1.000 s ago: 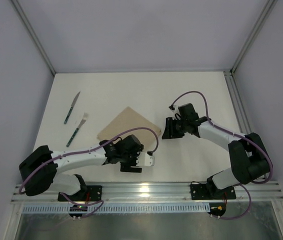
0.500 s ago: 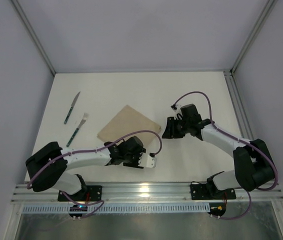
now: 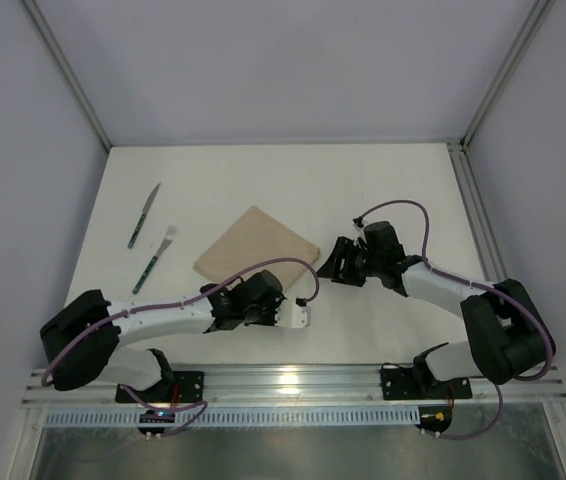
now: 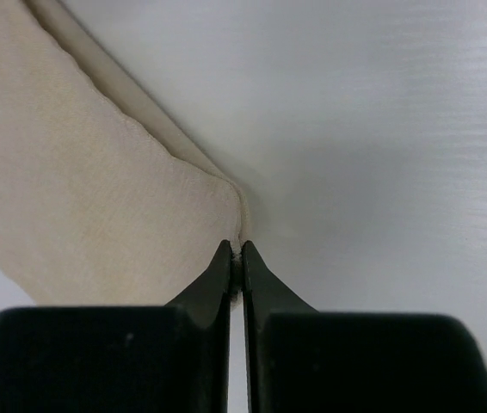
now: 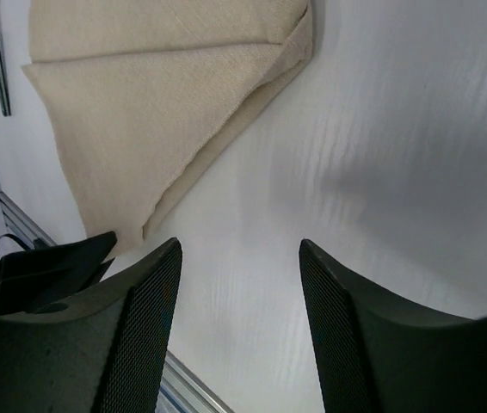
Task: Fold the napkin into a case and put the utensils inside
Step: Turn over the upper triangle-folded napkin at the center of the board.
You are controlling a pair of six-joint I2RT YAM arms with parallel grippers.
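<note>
Now napkin [image 3: 255,245] corner points nearward, clenched in left end effector [image 4: 236,258]; right end effector [image 5: 239,284] released.

Table [image 3: 393,190], contents by position.
- Knife [image 3: 144,216]: far left, lying lengthwise toward the back.
- Fork [image 3: 153,260]: near the knife, in front of it and slightly to its right, not touching it.
- Napkin [image 3: 255,245]: centre, right of the fork, flat on the table with one corner turned to the front and one layer lying over another.
- Left gripper [image 4: 236,249]: at the napkin's front corner, fingers together on its tip.
- Right gripper [image 5: 239,248]: right of the napkin, near its right corner, fingers apart over bare table.
</note>
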